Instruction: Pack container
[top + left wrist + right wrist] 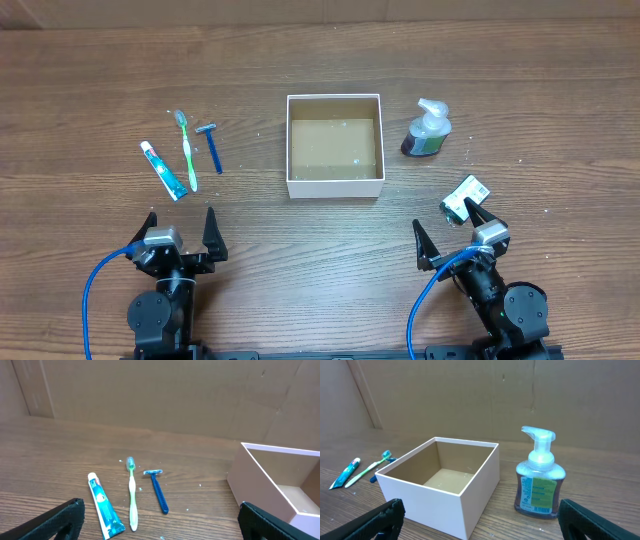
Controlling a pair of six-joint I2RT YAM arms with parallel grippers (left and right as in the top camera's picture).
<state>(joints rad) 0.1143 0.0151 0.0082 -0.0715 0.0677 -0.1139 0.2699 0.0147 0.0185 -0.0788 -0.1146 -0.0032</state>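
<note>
My left tool point(181, 222) and right tool point(448, 222) sit at the near edge of the tabletop point(100, 80), fingers spread wide, holding nothing. The container point(334, 150) stands at centre, farther off; toothpaste point(164, 170), toothbrush point(187, 150) and razor point(213, 147) lie to its left, a soap bottle point(428, 130) to its right.

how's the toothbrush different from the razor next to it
The toothbrush is pale green with a bluish head; the razor has a dark blue handle and a pale head. The toothbrush is clearly longer than the razor. The toothbrush's head runs in line with its handle, while the razor's head sits crosswise like a T. Both lie flat on the table, side by side, heads pointing away from the robot, left of the container.
</note>
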